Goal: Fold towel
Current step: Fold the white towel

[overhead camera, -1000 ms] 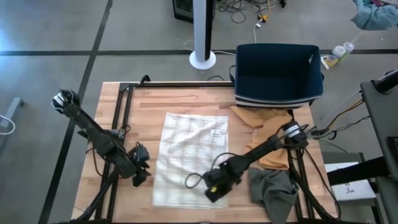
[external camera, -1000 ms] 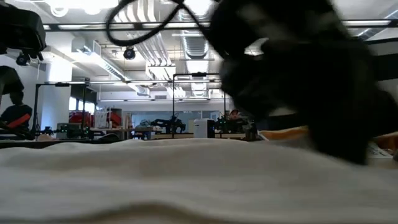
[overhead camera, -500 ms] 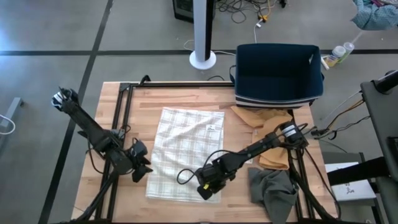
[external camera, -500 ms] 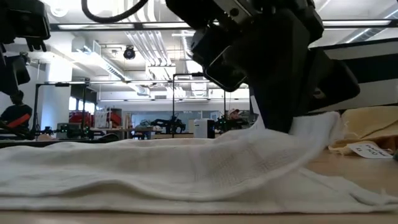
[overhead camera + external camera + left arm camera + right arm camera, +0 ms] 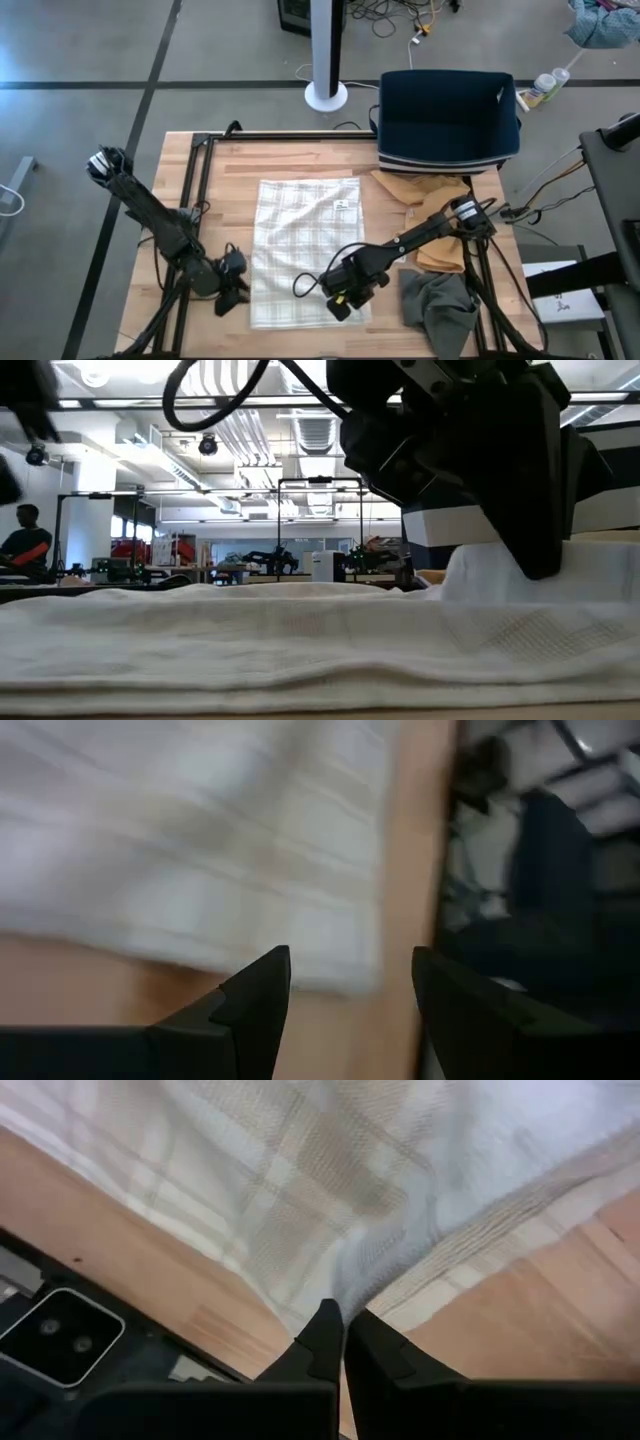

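A robotics lab is showing here. Other robot rigs (image 5: 262, 559) are standing under ceiling ducts (image 5: 235, 430). A person (image 5: 22, 540) is sitting nearby.

One towel (image 5: 303, 248), one bin (image 5: 447, 118), two cloths (image 5: 438, 305).

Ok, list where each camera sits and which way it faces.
High view: overhead, straight down on the table; both arms, left gripper and right gripper at the towel.
Low view: table height, level across the towel into the room; right gripper.
Left wrist: past its open fingers to the towel edge.
Right wrist: fingers shut on towel.
All four share the towel.
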Controlling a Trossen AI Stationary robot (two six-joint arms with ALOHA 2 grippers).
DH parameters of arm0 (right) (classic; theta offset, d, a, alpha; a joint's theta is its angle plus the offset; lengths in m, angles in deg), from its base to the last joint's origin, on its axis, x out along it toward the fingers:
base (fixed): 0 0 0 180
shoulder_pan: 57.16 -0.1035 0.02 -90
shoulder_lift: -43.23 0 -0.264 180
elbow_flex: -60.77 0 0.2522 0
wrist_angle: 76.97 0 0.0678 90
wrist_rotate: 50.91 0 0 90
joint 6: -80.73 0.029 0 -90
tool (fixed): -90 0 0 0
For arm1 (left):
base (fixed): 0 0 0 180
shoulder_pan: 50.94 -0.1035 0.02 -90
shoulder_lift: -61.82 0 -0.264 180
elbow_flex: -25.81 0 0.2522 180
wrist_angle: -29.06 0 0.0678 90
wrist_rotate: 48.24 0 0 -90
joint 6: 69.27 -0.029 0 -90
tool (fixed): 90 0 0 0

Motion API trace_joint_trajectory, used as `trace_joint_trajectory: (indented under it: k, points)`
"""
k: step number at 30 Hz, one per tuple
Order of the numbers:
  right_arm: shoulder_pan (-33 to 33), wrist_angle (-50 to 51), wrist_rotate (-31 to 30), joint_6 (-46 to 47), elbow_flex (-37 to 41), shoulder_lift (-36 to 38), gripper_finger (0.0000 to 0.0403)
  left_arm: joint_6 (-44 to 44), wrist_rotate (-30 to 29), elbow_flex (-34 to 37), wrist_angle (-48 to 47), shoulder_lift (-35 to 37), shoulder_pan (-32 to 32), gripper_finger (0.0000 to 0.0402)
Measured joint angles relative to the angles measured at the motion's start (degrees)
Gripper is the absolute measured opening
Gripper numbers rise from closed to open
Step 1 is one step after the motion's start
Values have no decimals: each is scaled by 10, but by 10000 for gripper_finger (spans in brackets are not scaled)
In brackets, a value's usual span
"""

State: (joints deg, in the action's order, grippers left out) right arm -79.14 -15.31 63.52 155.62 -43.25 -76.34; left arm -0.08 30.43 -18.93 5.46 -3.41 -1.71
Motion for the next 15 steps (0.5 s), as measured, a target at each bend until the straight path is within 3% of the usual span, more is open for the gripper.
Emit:
trace_joint_trajectory:
  k: [7, 15]
  points:
    - [0, -3, 0, -16, 0, -2, 0, 19, -107, -118, -38, -125, 95, 203]
    - [4, -2, -3, -30, 0, -2, 0, 50, -131, -204, -53, -313, 80, 193]
